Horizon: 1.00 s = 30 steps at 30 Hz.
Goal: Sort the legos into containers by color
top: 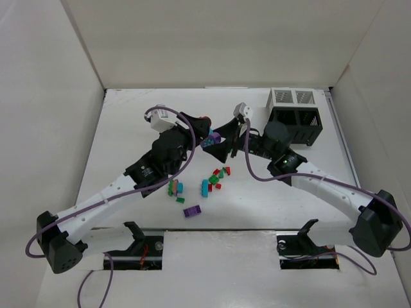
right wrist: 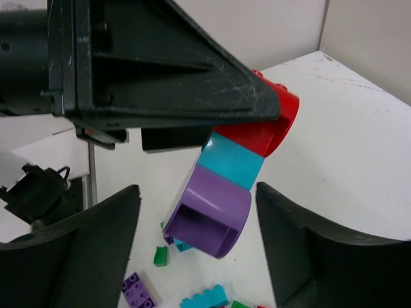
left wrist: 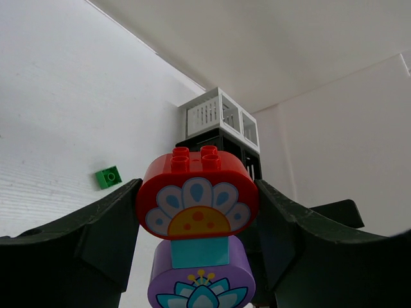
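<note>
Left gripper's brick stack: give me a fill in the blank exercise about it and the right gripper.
The left gripper is shut on the ____ brick topping the stack. Under it sits a ____ brick, then the purple brick. The right gripper flanks the purple brick with jaws ____.
Missing words: red; teal; open.

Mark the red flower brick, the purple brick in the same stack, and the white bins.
red brick (left wrist: 198, 205): left wrist view, its flower-printed face.
purple brick (right wrist: 221, 192): right wrist view, its curved side.
white bins (left wrist: 207, 115): left wrist view, slatted front wall.
</note>
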Available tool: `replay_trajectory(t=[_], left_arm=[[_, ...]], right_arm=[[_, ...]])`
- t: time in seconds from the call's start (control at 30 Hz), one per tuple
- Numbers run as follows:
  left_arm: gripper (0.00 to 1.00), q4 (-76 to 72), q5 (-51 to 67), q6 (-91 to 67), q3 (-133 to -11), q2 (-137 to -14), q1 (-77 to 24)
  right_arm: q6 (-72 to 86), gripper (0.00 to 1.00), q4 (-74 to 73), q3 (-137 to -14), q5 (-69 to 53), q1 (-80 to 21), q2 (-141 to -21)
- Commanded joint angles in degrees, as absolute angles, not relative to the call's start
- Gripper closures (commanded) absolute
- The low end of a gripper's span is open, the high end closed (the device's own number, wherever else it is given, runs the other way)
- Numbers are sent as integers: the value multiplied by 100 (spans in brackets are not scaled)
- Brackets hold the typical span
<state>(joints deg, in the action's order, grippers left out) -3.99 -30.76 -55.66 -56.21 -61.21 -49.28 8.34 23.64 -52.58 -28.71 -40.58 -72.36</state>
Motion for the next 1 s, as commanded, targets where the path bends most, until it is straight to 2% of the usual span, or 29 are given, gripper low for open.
replay_trajectory(t=[0.0,0.07,0.1,0.17,0.3,0.33,0.4,0.43,0.57,0.83,0.97], left_arm=[[68,-834,-3410,-5564,-5511,-5924,-5054],[68,-896,-3410,-5502,-5511,-5924,-5106],[68,-896,-3410,-5502,-5511,-5924,-5106],[68,-896,-3462,-5502,-5459,-5872,-5106],[69,-958,-3524,-5502,-5406,-5810,-5106],[69,-958,-3524,-5502,-5405,-5810,-5106],[70,-1019,-3647,-5502,-5405,-5757,-5106],[70,-1020,-3647,-5502,-5405,-5757,-5106],[70,-967,-3954,-5440,-5466,-5757,-5106],[70,-581,-4455,-5326,-5774,-5871,-5106],[70,-518,-4228,-5318,-5880,-6073,-4826]], right_arm=[[1055,26,2856,-5528,-2716,-4122,-7251],[1186,31,2856,-5581,-2654,-4122,-7321],[1187,40,2856,-5581,-2654,-4122,-7373],[1239,49,2856,-5634,-2812,-4122,-7374],[1239,51,2856,-5634,-2874,-4122,-7374],[1239,62,2856,-5564,-2874,-4122,-7374],[1239,72,2856,-5563,-2874,-4122,-7374],[1239,82,2856,-5511,-2874,-4122,-7322],[1239,100,2796,-5459,-2935,-4122,-7208],[1239,100,2382,-4809,-2936,-4122,-6531],[1415,100,2242,-4405,-2708,-4122,-5865]])
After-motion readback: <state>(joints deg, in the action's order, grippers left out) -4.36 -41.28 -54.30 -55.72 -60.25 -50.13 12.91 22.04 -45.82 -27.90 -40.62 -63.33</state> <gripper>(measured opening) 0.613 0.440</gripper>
